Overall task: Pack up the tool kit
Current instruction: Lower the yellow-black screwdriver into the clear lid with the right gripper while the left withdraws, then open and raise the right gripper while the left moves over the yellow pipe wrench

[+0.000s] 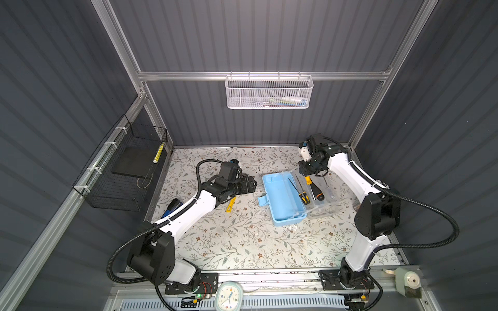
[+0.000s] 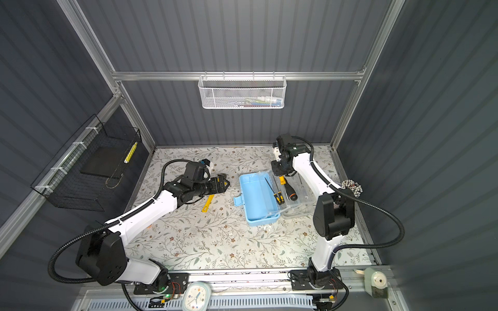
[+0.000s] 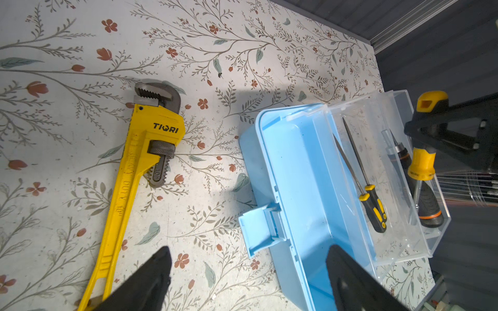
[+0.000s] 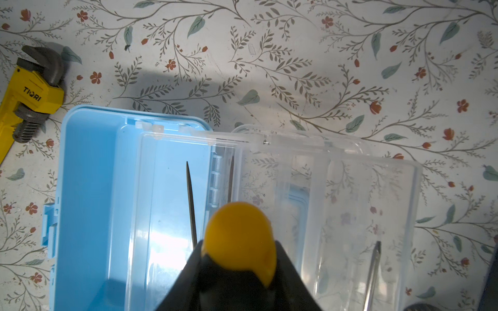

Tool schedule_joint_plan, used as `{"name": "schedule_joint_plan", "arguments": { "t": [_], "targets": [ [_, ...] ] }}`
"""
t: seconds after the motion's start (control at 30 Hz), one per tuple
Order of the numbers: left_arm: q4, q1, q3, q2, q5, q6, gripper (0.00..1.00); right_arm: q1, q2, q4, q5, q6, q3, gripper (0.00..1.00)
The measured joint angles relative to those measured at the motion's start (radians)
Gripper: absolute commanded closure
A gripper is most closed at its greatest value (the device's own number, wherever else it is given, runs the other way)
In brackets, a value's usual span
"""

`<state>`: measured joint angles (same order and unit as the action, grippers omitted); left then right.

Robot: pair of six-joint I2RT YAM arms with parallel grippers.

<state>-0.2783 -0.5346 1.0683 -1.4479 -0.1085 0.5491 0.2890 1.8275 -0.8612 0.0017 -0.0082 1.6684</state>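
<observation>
The tool kit (image 1: 280, 199) (image 2: 256, 199) is a light-blue case lying open mid-table, its clear lid (image 3: 388, 237) (image 4: 350, 188) folded out to the right. Two thin yellow-black tools (image 3: 373, 207) and an orange-black screwdriver (image 1: 318, 194) lie in the clear part. My right gripper (image 4: 239, 245) (image 1: 307, 172) is shut on a yellow-handled screwdriver (image 4: 238, 229) (image 3: 423, 161), held just above the lid's far end. A yellow pipe wrench (image 3: 134, 167) (image 2: 208, 203) lies flat on the table left of the case. My left gripper (image 3: 249, 249) (image 1: 253, 184) hangs open and empty between the wrench and the case.
A white mesh basket (image 1: 268, 93) hangs on the back wall and a black wire basket (image 1: 121, 167) on the left wall. A dark blue object (image 1: 172, 207) lies under the left arm. A clock (image 1: 227, 296) and a pencil sharpener (image 1: 408, 282) sit at the front edge.
</observation>
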Motion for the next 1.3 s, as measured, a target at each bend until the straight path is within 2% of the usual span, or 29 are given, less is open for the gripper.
{"name": "schedule_joint_plan", "arguments": {
  "t": [0.5, 0.9, 0.97, 1.3],
  "targets": [
    [0.000, 0.002, 0.000, 0.000, -0.012, 0.000, 0.08, 0.012, 0.001, 0.024, 0.078, 0.012, -0.013, 0.54],
    [-0.002, 0.006, -0.022, 0.000, -0.014, 0.000, 0.08, 0.011, 0.000, 0.035, 0.100, 0.033, -0.019, 0.43],
    [-0.006, 0.006, -0.024, 0.000, -0.014, -0.004, 0.08, 0.011, -0.001, 0.045, 0.098, 0.047, -0.033, 0.34],
    [-0.052, 0.026, -0.024, -0.074, 0.069, -0.026, 0.09, 0.010, -0.148, 0.112, 0.053, 0.113, -0.174, 0.15]
  ]
}}
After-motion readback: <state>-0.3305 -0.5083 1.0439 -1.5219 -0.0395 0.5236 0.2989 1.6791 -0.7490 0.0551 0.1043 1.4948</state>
